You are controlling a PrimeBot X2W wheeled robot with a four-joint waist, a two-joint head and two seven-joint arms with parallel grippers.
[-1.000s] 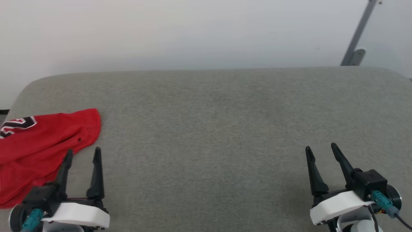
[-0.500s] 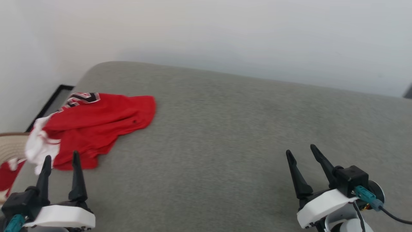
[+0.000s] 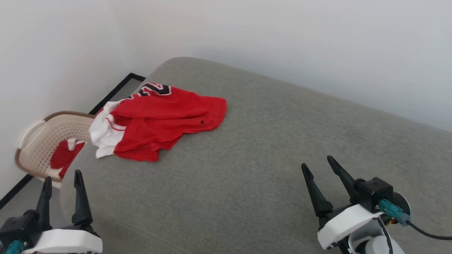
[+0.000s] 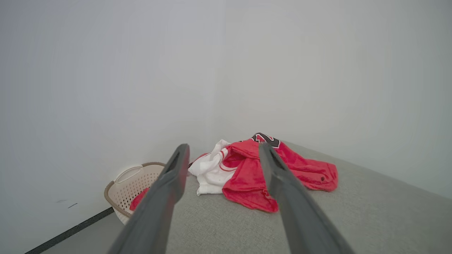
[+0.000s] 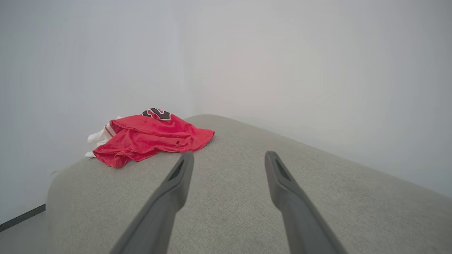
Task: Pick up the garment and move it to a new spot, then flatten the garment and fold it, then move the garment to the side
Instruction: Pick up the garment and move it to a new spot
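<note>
You see the grey padded surface [image 3: 268, 148] with the red shirt [image 3: 166, 120] crumpled at its far left corner, white sleeve toward the edge, a beige basket [image 3: 46, 137] just beyond, and the left gripper [image 3: 61, 175] and right gripper [image 3: 316, 161] near you, jaws spread wide, well apart from the shirt.

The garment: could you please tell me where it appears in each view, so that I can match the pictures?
Head view: garment upper left, at the grey surface's far left corner, beside the basket.
Left wrist view: garment centre, just beyond the left gripper.
Right wrist view: garment left of centre, beyond the right gripper.
Shared landmark: its black-and-white number, on its far edge.
</note>
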